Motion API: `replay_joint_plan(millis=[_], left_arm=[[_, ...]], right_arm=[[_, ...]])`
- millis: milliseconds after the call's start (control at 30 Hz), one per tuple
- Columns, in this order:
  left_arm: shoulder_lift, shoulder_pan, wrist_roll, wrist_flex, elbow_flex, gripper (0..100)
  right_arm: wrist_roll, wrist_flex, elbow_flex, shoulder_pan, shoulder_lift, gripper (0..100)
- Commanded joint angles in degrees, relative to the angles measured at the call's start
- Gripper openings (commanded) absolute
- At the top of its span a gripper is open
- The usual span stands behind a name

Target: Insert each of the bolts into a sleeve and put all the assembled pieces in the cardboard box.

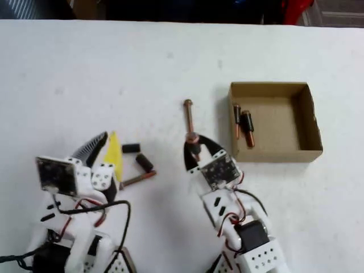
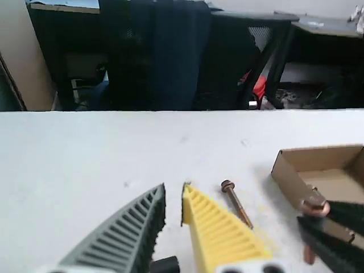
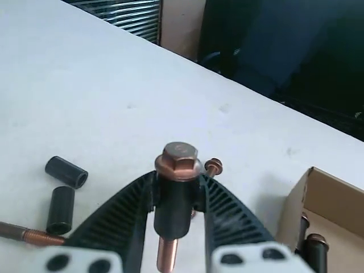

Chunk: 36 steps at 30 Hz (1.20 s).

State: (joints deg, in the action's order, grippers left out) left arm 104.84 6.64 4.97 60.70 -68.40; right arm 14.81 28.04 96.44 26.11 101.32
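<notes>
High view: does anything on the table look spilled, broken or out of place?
Nothing stands out. Two assembled pieces lie inside the cardboard box, the right pincer grips a sleeved bolt, and two bare bolts and two empty sleeves lie loose on the table, undamaged as far as shows.

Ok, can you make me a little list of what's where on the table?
right gripper: shut on sleeved bolt
left gripper: open, holding nothing
cardboard box: two assembled pieces inside
loose bolts: two, lying on the table
loose sleeves: two, lying near the left gripper
</notes>
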Motion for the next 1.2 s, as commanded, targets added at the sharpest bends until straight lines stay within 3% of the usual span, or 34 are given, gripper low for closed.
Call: replay_joint_plan(millis=[0, 300, 567, 733, 900, 1167], left_arm=[[0.13, -1.71, -7.65, 0.18, -2.02, 9], [0.13, -17.8, -8.0, -8.97, -16.79, 9], [0.13, -19.38, -8.18, -17.49, -25.23, 9], [0.13, -19.38, -8.26, -18.64, -27.08, 9], [0.13, -19.38, -8.26, -18.37, -27.34, 9], [0.13, -19.38, -8.26, -18.11, -27.34, 9]], right_arm=[[-0.26, 0.75, -1.58, -4.09, 0.75, 1.7], [-0.26, 14.55, -14.24, -16.04, 0.75, 1.7], [2.37, 18.68, -27.34, -32.66, 0.22, 1.6], [5.19, 18.68, -33.32, -35.21, -1.19, 1.6], [5.1, 18.42, -40.62, -35.21, -14.81, 1.6], [5.1, 18.68, -58.37, -36.44, -49.19, 1.7]])
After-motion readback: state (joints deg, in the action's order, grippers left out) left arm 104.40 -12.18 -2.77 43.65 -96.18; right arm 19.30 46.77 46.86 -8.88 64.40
